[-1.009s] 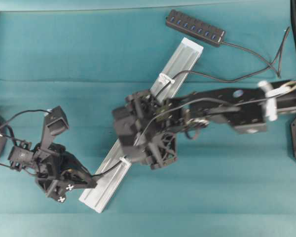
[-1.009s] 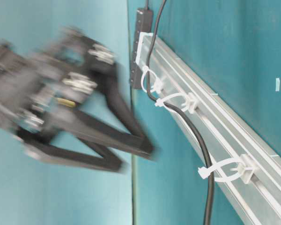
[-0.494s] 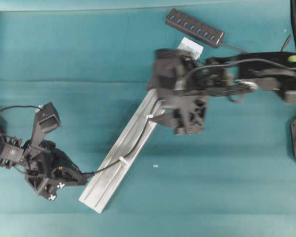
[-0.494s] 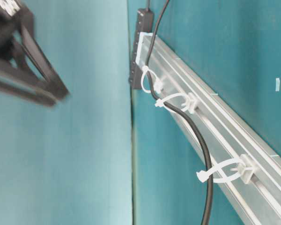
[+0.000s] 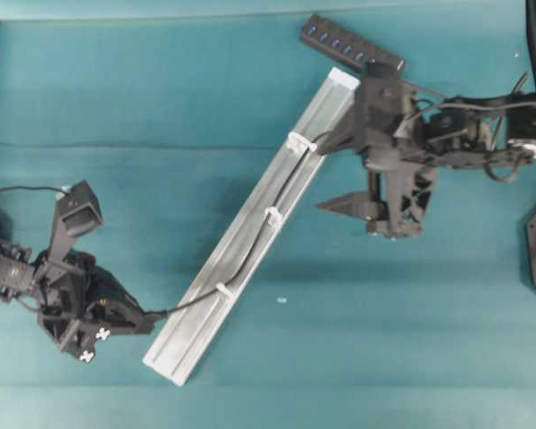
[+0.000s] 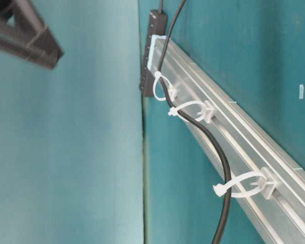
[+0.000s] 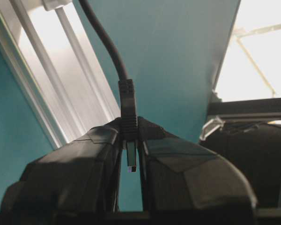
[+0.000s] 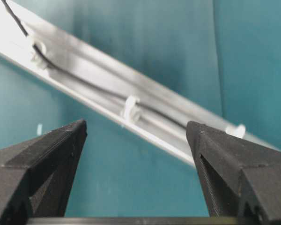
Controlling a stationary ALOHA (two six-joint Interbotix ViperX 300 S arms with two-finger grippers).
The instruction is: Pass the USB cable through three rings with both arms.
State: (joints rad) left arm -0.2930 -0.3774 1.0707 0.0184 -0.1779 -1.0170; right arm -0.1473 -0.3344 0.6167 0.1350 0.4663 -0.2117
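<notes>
Already the cable (image 5: 250,255) lies along the rail (image 5: 259,223), threaded through all three rings (image 5: 272,215), and leaves the rail's lower end toward the left gripper (image 5: 134,317). In the table-level view the cord (image 6: 213,147) hangs through each white loop (image 6: 244,185) in turn. Its plug (image 7: 129,117) sits upright between the left gripper's (image 7: 130,154) fingers (image 7: 96,140), which are pinched narrow onto its ribbed collar, the metal tip showing just below in the slit between them. That arm reaches in low from the left edge, its gripper just off the rail's lower end and pointed at it.

Up the rail, the cable runs out of the top ring toward the hub (image 5: 353,49), which lies just past the rail's upper end. The right gripper (image 5: 375,210) hangs beside the rail's upper half, clear of it, with its jaws spread wide and nothing between them. In its wrist view the two fingers (image 8: 42,154) frame the rail (image 8: 145,115) and middle ring (image 8: 131,108) well beyond them. The right arm stretches in from the right edge, passing just below the hub.
</notes>
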